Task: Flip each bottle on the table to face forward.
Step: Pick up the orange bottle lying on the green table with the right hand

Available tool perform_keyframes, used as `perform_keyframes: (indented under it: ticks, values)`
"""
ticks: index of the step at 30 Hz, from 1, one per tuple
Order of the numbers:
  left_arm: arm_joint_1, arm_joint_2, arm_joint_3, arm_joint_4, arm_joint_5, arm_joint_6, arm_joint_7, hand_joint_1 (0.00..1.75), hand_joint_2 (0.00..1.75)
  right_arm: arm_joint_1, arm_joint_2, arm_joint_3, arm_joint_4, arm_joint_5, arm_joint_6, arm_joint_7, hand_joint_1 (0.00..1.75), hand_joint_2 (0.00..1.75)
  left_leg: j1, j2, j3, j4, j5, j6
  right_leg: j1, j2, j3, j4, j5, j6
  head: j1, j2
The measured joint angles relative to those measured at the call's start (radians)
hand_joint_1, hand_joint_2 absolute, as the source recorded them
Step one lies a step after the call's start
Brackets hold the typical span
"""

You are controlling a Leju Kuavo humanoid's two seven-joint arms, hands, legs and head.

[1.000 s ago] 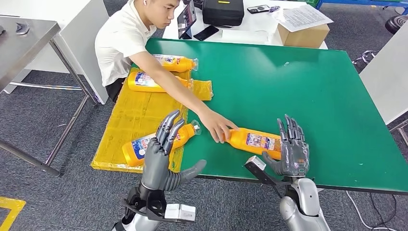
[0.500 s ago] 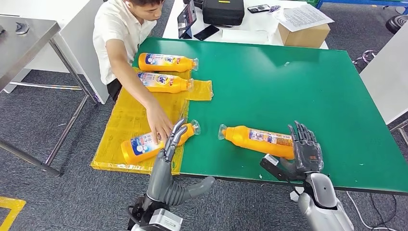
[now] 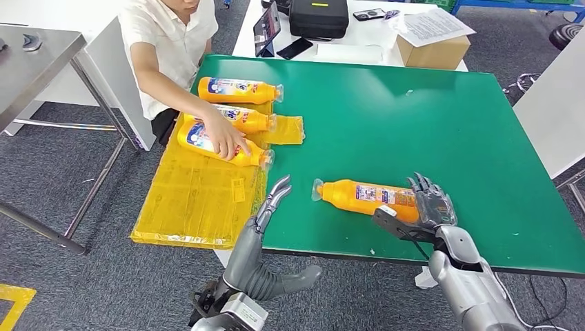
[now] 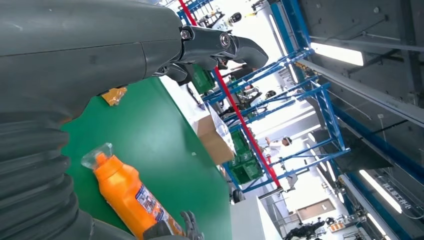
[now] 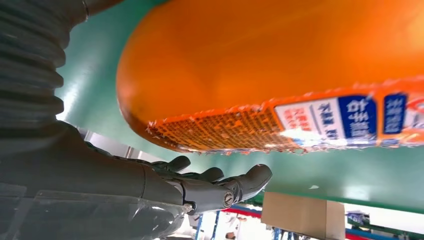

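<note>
Orange plastic, with a blue and white label and a clear cap, makes up the bottle lying on its side (image 3: 365, 196) near the front edge of the green table (image 3: 428, 117), its cap being pointed towards the robot's left. Close to its base end is the right hand (image 3: 431, 207), whose dark fingers are being held spread and fairly straight beside the bottle; nothing is being gripped. In the right wrist view the bottle's base (image 5: 280, 75) is being seen very close, just beside the extended fingers (image 5: 220, 187). The left hand (image 3: 265, 221) is being held wide open at the table's front edge, fingers apart, holding nothing and well apart from that bottle. Three more orange bottles are being kept on the yellow plastic sheet (image 3: 196, 200) at the table's left: the nearest one (image 3: 221, 145) is being touched by a person's hand (image 3: 226, 141), with the other two (image 3: 238, 89) lying beyond it.
</note>
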State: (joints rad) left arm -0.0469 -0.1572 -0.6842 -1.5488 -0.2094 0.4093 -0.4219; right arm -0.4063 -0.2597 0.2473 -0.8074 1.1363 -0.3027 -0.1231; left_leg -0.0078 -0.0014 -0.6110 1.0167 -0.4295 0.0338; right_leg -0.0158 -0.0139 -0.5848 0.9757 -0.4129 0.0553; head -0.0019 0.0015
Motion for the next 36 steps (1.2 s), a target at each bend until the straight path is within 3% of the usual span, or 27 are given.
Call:
perform_keyframes:
  ticks: [14, 15, 19, 20, 26, 36]
  values:
    - [-0.033, 0.000, -0.025, 0.009, 0.036, -0.029, 0.001, 0.00, 1.75, -0.104, 0.037, 0.080, 0.115, -0.053, 0.065, -0.066, 0.01, 1.75, 0.000, 0.000, 0.001, 0.000, 0.000, 0.000, 0.000, 0.000, 0.000, 0.000, 0.000, 0.000, 0.000, 0.000]
    - [-0.034, 0.000, -0.027, 0.011, 0.039, -0.031, 0.001, 0.00, 1.75, -0.109, 0.039, 0.085, 0.120, -0.070, 0.086, -0.079, 0.11, 1.75, 0.000, 0.000, 0.001, 0.000, 0.000, 0.000, 0.000, 0.000, 0.000, 0.000, 0.000, 0.000, 0.000, 0.000]
    - [-0.041, 0.000, -0.032, 0.018, 0.052, -0.036, 0.004, 0.00, 1.75, -0.128, 0.032, 0.103, 0.127, -0.172, 0.195, -0.133, 1.66, 1.75, 0.000, 0.001, 0.002, 0.000, 0.000, 0.000, 0.000, 0.001, 0.001, 0.000, 0.000, 0.000, 0.000, 0.000]
    - [-0.043, 0.000, -0.032, 0.020, 0.054, -0.039, 0.004, 0.00, 1.75, -0.132, 0.028, 0.108, 0.128, -0.194, 0.220, -0.142, 1.75, 1.75, 0.000, 0.001, 0.003, 0.000, 0.000, 0.000, 0.000, 0.001, 0.002, 0.000, 0.000, 0.000, 0.000, 0.000]
    - [-0.048, 0.000, -0.038, 0.030, 0.060, -0.045, 0.005, 0.00, 1.75, -0.156, -0.008, 0.153, 0.129, -0.274, 0.311, -0.154, 1.75, 1.75, 0.000, 0.000, 0.007, 0.000, 0.000, 0.000, 0.000, 0.001, 0.006, -0.001, 0.000, 0.000, 0.000, 0.000]
    - [-0.050, 0.000, -0.043, 0.035, 0.065, -0.048, 0.008, 0.00, 1.75, -0.170, -0.034, 0.197, 0.130, -0.294, 0.350, -0.117, 1.75, 1.75, 0.000, -0.001, 0.008, 0.000, 0.000, 0.000, 0.000, 0.001, 0.007, -0.001, 0.000, 0.000, 0.000, 0.000]
